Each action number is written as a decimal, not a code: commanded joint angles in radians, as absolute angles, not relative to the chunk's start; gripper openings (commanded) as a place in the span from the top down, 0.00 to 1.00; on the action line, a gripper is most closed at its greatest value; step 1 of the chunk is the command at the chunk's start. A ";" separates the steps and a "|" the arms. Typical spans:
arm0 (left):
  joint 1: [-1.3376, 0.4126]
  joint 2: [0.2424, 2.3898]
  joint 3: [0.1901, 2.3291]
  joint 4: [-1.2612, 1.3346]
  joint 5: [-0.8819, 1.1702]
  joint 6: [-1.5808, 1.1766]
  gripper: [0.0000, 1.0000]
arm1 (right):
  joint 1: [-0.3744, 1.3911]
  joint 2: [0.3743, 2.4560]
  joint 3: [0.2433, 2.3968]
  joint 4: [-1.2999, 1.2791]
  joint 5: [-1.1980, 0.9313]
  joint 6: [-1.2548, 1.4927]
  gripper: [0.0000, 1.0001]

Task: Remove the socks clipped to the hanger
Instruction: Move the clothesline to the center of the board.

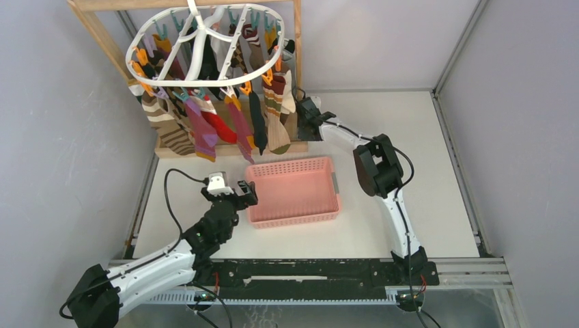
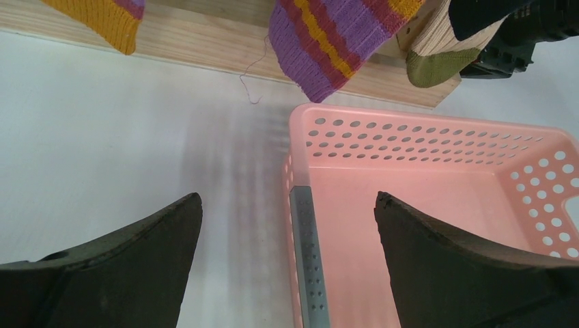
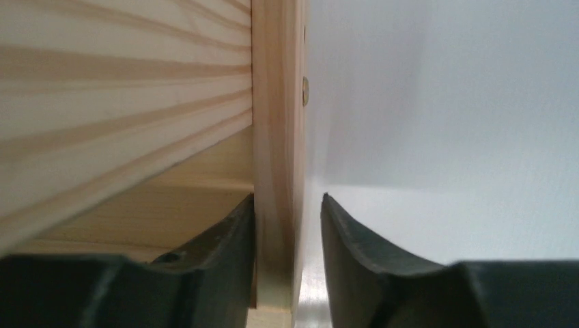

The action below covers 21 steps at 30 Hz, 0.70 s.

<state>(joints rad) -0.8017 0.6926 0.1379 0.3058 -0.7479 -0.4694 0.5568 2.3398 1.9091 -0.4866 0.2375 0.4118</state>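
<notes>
Over the pink basket's (image 1: 293, 191) left rim, our left fingers (image 2: 123, 266) hover wide apart, holding nothing. Behind the basket, all the socks (image 1: 205, 130) hang clipped to the hanger (image 1: 196, 55), and the basket is empty. Behind its right corner, our right fingers (image 3: 218, 253) straddle the wooden stand's (image 3: 273, 137) post, half-closed, one touching wood. Next, we judge, grip the stand's post.

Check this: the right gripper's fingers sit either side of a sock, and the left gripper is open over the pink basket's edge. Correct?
No. The right wrist view shows the right gripper straddling a wooden upright, not a sock. The left gripper is open over the edge of the pink basket.
</notes>
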 commanded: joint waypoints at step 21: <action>-0.795 0.656 0.182 0.260 -0.750 -0.461 0.00 | 0.375 2.096 1.544 -0.412 0.114 0.376 1.00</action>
<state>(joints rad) -0.8017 0.6472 0.1379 0.2600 -0.7486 -0.4698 0.4789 2.1975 1.6405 -0.3496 0.1406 0.4026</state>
